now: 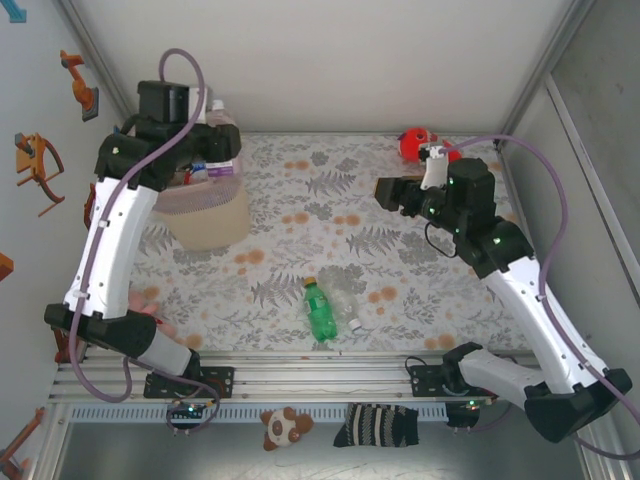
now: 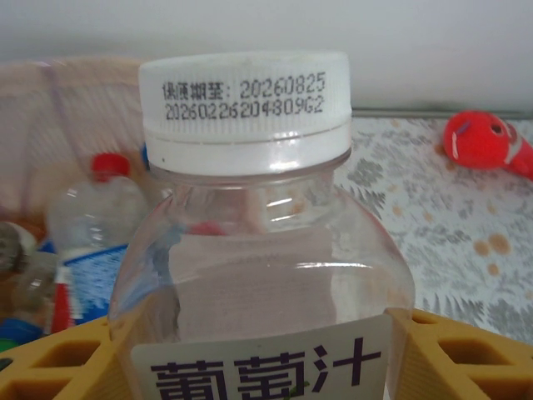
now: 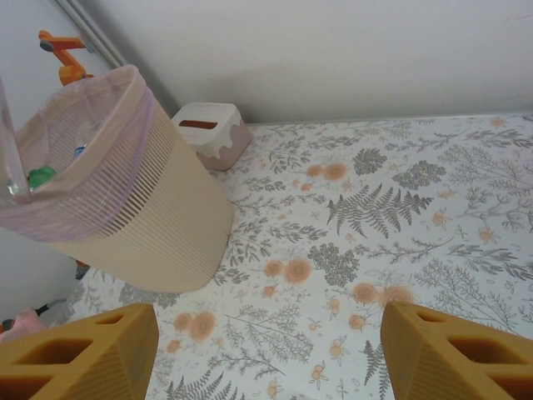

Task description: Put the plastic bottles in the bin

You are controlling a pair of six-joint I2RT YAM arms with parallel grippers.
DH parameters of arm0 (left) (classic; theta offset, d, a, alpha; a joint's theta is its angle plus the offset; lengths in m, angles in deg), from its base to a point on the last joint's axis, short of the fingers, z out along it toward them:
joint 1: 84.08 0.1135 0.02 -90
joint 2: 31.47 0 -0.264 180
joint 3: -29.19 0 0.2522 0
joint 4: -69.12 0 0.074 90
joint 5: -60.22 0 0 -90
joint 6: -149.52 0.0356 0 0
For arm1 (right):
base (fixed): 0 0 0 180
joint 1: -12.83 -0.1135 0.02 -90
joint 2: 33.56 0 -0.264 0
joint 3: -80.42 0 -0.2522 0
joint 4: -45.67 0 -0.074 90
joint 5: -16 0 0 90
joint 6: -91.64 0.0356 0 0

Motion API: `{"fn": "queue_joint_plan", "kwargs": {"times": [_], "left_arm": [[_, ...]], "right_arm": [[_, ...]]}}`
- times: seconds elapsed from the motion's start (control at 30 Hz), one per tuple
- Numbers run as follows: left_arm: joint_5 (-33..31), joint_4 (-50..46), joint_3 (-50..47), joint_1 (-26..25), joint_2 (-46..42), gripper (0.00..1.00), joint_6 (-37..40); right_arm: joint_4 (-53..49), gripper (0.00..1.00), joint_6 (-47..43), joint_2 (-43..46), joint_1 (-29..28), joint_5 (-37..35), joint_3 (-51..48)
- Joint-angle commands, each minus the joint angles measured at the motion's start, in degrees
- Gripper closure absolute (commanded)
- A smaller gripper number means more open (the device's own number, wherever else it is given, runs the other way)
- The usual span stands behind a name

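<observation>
My left gripper [image 1: 205, 150] [image 2: 258, 358] is shut on a clear plastic bottle [image 1: 222, 135] [image 2: 266, 250] with a white cap and a purple-lettered label, held upright over the bin [image 1: 215, 225] [image 3: 158, 217]. Inside the bin lie other bottles, one with a red cap [image 2: 104, 217]. A green bottle [image 1: 320, 310] with an orange cap lies on the table near the front, and a clear bottle [image 1: 348, 312] lies right beside it. My right gripper [image 1: 385, 192] [image 3: 271, 350] hangs open above the patterned table, nothing between its yellow fingers [image 3: 75, 350].
A red-orange fish plush [image 1: 420, 145] [image 2: 487, 142] sits at the back right. A small white and brown box [image 3: 208, 133] stands behind the bin. A plush toy [image 1: 285, 427] and a striped sock [image 1: 375, 425] lie beyond the front rail.
</observation>
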Motion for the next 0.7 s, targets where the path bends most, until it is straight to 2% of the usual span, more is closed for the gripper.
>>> {"fn": "queue_joint_plan", "kwargs": {"times": [0.0,0.37,0.67], "left_arm": [[0.5,-0.2,2.2,3.5,0.8,0.41,3.7],[2.2,-1.9,4.8,16.0,5.6,0.39,8.7],[4.3,-5.1,1.7,21.5,8.8,0.39,10.6]], "right_arm": [[1.1,0.30,-0.1,-0.4,0.0,-0.3,2.0],[0.1,0.30,-0.3,-2.2,0.0,0.2,3.6],[-0.3,0.30,0.0,-1.9,0.0,-0.1,3.5]]}}
